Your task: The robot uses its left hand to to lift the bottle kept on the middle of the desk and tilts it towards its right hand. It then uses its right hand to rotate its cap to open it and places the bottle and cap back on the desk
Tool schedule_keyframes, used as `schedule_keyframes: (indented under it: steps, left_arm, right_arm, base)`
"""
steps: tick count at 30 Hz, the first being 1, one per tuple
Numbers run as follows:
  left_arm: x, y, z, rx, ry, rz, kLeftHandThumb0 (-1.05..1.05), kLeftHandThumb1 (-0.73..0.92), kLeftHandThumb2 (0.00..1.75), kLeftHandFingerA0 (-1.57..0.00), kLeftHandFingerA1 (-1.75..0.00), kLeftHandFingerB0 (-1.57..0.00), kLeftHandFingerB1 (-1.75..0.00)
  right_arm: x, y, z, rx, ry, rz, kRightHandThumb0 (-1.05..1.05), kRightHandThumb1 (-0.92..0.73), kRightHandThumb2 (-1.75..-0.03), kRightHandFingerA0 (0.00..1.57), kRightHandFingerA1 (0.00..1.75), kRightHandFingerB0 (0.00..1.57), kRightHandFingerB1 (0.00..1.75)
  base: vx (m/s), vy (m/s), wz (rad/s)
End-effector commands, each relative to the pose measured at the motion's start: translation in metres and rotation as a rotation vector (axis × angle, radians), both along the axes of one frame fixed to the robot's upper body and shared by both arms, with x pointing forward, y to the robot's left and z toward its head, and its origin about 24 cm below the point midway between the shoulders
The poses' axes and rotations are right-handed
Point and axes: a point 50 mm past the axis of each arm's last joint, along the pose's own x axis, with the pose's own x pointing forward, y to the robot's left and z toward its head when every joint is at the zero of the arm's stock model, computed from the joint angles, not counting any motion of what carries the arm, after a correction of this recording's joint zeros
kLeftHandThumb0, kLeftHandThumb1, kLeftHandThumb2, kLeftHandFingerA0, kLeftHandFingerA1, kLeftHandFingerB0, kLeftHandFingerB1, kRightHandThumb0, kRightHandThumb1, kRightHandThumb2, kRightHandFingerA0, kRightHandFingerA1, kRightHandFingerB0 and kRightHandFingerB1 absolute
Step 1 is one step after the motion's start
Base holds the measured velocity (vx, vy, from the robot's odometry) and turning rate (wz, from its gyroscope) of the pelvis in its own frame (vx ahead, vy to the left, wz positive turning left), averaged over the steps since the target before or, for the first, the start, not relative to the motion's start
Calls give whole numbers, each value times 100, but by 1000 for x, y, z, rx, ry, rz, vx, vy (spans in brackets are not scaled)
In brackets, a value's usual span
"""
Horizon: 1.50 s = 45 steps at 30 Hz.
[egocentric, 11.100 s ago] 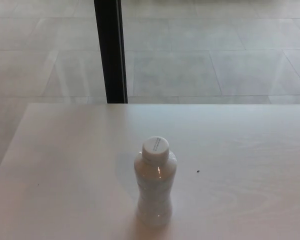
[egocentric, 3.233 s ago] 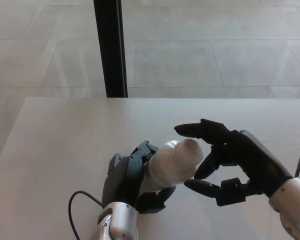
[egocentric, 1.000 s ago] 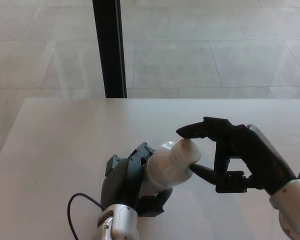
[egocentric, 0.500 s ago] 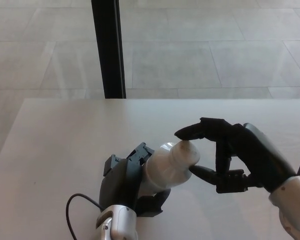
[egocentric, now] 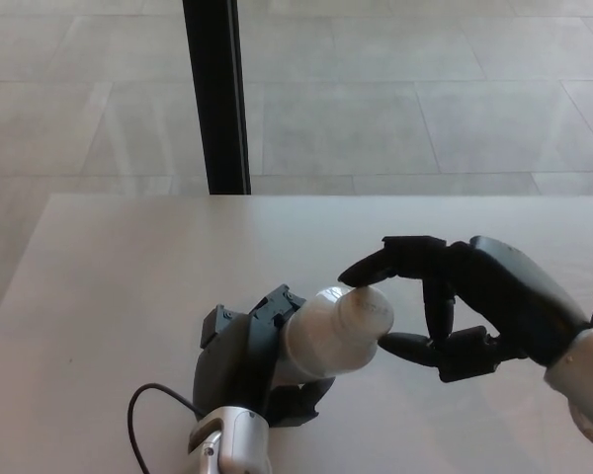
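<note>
A white bottle (egocentric: 326, 336) is held above the desk (egocentric: 128, 276), tilted so its white cap (egocentric: 368, 311) points toward picture right. My left hand (egocentric: 242, 360) is shut around the bottle's body from the left and below. My right hand (egocentric: 465, 306) comes in from the right. One black finger presses on the top edge of the cap and the thumb sits just under and to the right of it, so the hand pinches the cap. The lower part of the bottle is hidden by my left hand.
A black vertical post (egocentric: 215, 94) stands behind the desk's far edge, with tiled floor (egocentric: 425, 99) beyond it. A black cable (egocentric: 153, 410) loops beside my left wrist. Light desk surface spreads to the left and the far side.
My right hand has turned a little and its wrist has moved to the right, while its upper finger stays on the cap. The bottle and left hand have dipped slightly.
</note>
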Motion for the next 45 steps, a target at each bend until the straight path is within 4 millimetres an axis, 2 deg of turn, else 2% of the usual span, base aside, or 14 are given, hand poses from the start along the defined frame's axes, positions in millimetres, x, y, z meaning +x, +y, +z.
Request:
schedule_keyframes:
  steps: [1,2,3,5,7,14,15,17,18,21,31,34,40,45]
  left_arm:
    - [-6,11,-23,39,121,38,3,76,96,-69,-175,-68,-130]
    - [-5,11,-23,42,122,40,3,75,97,-71,-175,-68,-135]
    - [-5,11,-21,50,120,42,-2,79,76,-71,-174,-56,-84]
    - [-6,11,-22,47,120,42,-3,85,69,-73,-166,-60,-87]
    - [-6,11,-21,85,107,42,-4,76,69,-70,-113,-55,-63]
    - [-8,12,-24,57,116,34,-1,84,73,-72,-175,-68,-124]
    - [-8,11,-24,77,114,31,-4,77,74,-68,-140,-63,-78]
    - [-9,10,-24,78,117,38,-3,78,68,-68,-99,-51,-66]
    - [-9,9,-23,72,125,40,-4,79,68,-66,-120,-53,-65]
    - [-9,10,-24,85,130,37,-3,80,66,-64,-90,-50,-62]
    - [-13,13,-28,71,143,48,2,79,71,-71,-120,-57,-71]
    - [-13,13,-29,48,147,44,4,83,78,-70,-175,-68,-126]
    - [-13,13,-32,56,156,33,2,81,87,-67,-175,-67,-111]
    - [-13,12,-32,42,163,36,3,78,95,-69,-175,-65,-143]
  right_arm:
    - [-2,-6,-6,-60,-1,145,-29,-60,-71,83,152,84,80]
    - [-3,-6,-5,-67,-9,150,-28,-60,-71,83,153,84,80]
    - [-4,-5,-6,-83,-19,162,-30,-61,-70,80,156,88,80]
    - [-4,-5,-6,-88,-29,176,-31,-61,-69,81,158,88,79]
    - [-6,-3,-4,-112,-83,202,-29,-59,-67,82,163,85,78]
    - [-5,-1,-1,-92,-160,191,-30,-59,-75,86,159,84,77]
    - [-6,1,0,-81,-200,194,-30,-57,-71,85,156,84,76]
    - [-7,5,1,-74,-232,201,-29,-57,-71,85,157,84,76]
    - [-7,6,2,-72,-250,209,-29,-57,-71,85,156,85,76]
    - [-8,11,4,-80,-315,233,-34,-57,-67,85,153,85,77]
    - [-10,12,27,-114,-488,267,-38,-57,-65,84,147,82,81]
    - [-10,10,34,-107,-544,269,-37,-56,-63,87,143,83,80]
    - [-11,7,43,-134,-634,290,-38,-55,-62,92,118,84,79]
    - [-11,6,50,-172,-718,339,-38,-53,-59,92,127,86,78]
  base:
    - [0,0,0]
    - [0,0,0]
    - [0,0,0]
    - [0,0,0]
    - [0,0,0]
    - [0,0,0]
    - [0,0,0]
    - [0,0,0]
    - [0,0,0]
    - [0,0,0]
    - [0,0,0]
    - [0,0,0]
    - [0,0,0]
    - [0,0,0]
